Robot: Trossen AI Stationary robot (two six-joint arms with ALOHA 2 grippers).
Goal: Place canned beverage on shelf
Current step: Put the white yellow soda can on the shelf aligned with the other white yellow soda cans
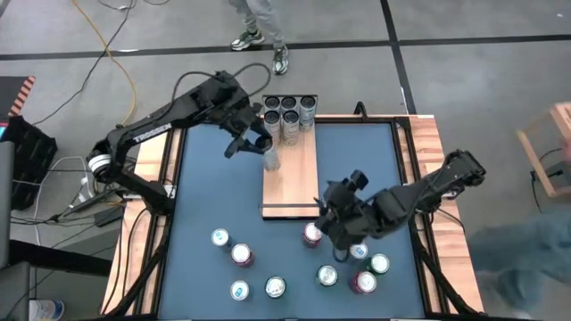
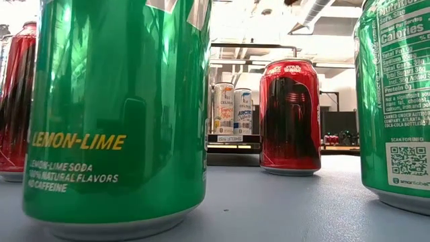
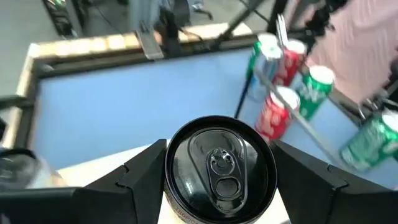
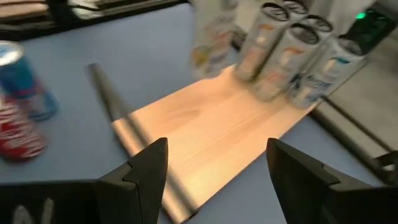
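The shelf (image 1: 290, 178) lies on the blue table (image 1: 205, 187), running from the far edge toward the middle. At the shelf's far end stand five cans (image 1: 289, 111) in two close rows, upright and touching one another.

The left gripper (image 1: 265, 143) hangs over the shelf's left edge, just nearer than those five. Its fingers (image 3: 134, 177) are closed on a slim can (image 3: 221, 168), one on each side of the rim, the can upright with its top and pull tab facing the wrist camera. In the high view the slim can's pale body reaches down to the shelf's left edge; whether its base touches the wood I cannot tell.

The right gripper (image 1: 332, 214) is off the shelf's near right corner. Its fingers (image 4: 146, 168) stand apart with nothing between them, the bare plank and the five cans ahead of it in its wrist view. A red can (image 1: 311, 234) stands right beside it, just off the shelf's near end.

More loose cans stand upright on the table past the shelf's near end: four (image 1: 243, 266) toward the left and four (image 1: 357, 267) toward the right, red, green and blue-white among them.

Beyond the shelf's far end a person's shoes (image 1: 263, 46) show on the floor.
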